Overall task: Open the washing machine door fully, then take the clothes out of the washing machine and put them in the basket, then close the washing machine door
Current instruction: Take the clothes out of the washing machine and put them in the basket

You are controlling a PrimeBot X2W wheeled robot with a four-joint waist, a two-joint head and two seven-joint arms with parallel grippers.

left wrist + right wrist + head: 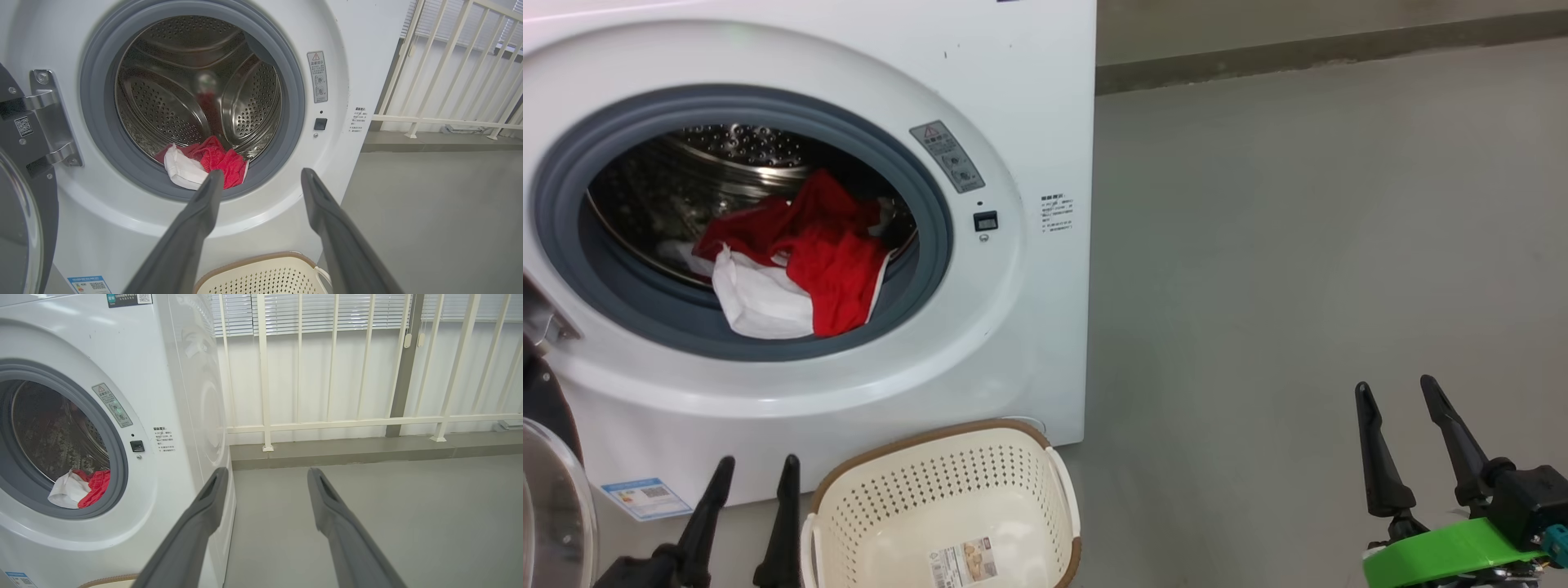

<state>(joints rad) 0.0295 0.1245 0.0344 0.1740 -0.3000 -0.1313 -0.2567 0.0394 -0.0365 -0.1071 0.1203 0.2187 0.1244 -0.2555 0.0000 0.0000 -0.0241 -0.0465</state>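
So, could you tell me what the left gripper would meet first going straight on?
The left gripper would probably meet the grey gasket at its lower edge, just right of the clothes; depth is unclear.

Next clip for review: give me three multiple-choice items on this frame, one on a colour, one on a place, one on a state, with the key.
1. What colour is the rim of the basket?
A green
B brown
C black

2. Where do the clothes lie?
A in the basket
B on the floor
C in the washing machine, at its opening

3. The left gripper is:
A open and empty
B shut on the clothes
C shut on a basket handle

Key:
1 B, a brown woven-look band runs round the top.
2 C, the red and white fabric sits in the round opening.
3 A, its jaws stand apart with nothing between them.
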